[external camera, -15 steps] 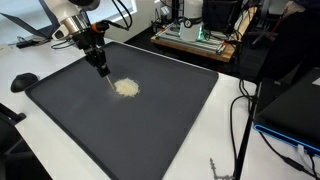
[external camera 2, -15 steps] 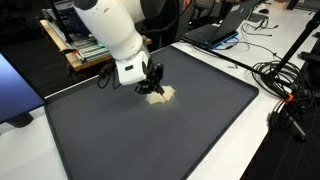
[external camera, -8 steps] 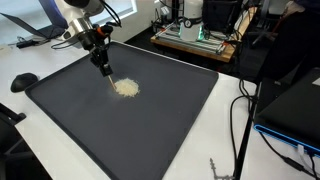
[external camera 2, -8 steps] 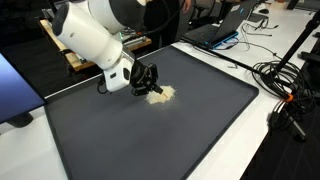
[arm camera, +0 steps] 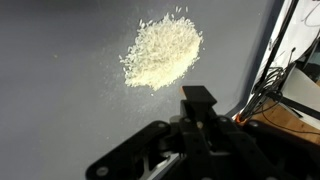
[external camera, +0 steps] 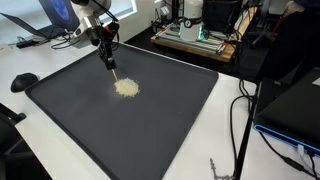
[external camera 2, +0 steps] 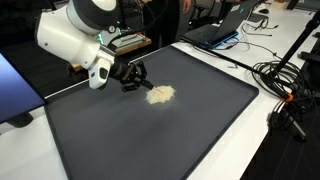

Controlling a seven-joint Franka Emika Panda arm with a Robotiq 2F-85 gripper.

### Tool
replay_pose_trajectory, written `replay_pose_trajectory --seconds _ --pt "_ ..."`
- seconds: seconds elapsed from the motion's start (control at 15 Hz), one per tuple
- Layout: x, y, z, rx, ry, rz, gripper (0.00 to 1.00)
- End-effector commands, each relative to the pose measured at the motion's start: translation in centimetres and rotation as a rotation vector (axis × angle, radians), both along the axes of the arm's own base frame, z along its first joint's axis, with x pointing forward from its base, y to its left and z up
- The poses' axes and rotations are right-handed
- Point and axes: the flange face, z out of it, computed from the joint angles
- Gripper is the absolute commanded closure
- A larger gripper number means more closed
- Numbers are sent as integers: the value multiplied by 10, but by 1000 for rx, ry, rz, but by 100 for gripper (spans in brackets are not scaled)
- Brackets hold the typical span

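A small heap of pale grains (external camera: 126, 88) (external camera 2: 160, 94) lies on a dark mat (external camera: 150, 130) (external camera 2: 150, 140); the wrist view shows the heap (arm camera: 162, 53) just ahead of the jaws. My gripper (external camera: 106, 48) (external camera 2: 132, 76) hangs above the mat near its back edge, a short way off the heap and not touching it. It is shut on a thin tool (external camera: 112, 68) that sticks out from the closed jaws towards the mat. In the wrist view the gripper (arm camera: 197, 102) shows only its own dark blocky fingertips.
The mat covers most of a white table (external camera: 225, 140). A black rounded object (external camera: 23, 82) sits off one corner. Cables (external camera 2: 285, 100) trail along a table edge. A low shelf with equipment (external camera: 195, 38) and a laptop (external camera 2: 225, 25) stand behind the mat.
The gripper has moved level, back from the heap towards the mat's back edge, with the tool still in it. The heap looks unchanged.
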Motion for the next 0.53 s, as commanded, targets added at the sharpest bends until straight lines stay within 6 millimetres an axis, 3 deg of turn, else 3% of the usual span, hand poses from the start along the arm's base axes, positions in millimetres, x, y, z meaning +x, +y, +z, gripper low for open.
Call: replay_pose_trajectory --seconds 0.0,0.27,0.47 --pt "-43 -4 13 80 -5 -62 97" --pt "-77 -10 22 121 43 -118 97" --pt "-88 -6 37 68 61 -117 97"
